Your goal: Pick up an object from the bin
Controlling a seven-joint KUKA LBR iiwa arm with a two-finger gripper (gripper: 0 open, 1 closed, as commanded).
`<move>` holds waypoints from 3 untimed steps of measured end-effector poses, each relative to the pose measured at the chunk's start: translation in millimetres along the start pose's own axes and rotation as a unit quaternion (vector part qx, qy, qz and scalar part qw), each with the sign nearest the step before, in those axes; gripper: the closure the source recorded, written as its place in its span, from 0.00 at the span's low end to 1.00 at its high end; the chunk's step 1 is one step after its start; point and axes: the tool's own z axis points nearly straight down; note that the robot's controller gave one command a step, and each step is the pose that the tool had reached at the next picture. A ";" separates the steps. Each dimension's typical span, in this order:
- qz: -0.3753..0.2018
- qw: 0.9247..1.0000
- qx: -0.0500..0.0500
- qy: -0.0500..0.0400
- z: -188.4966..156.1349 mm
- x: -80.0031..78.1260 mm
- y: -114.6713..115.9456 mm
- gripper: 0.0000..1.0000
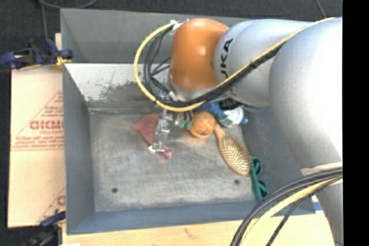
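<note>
My gripper [159, 147] reaches down under the orange cover to the middle of the bin floor, its metal fingers over a flat red piece [147, 126] that lies there. A small bit of red shows right at the fingertips. An orange ball [202, 124] sits just right of the gripper. A wooden hairbrush [233, 152] lies right of that, its handle pointing at the ball.
A blue and white thing [232, 115] is tucked under the arm behind the ball. A green strap [257, 177] lies by the bin's right wall near the brush head. The arm covers the bin's back right part.
</note>
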 end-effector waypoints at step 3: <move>0.033 0.999 0.000 0.000 49.0 -9.6 -3.8 0.00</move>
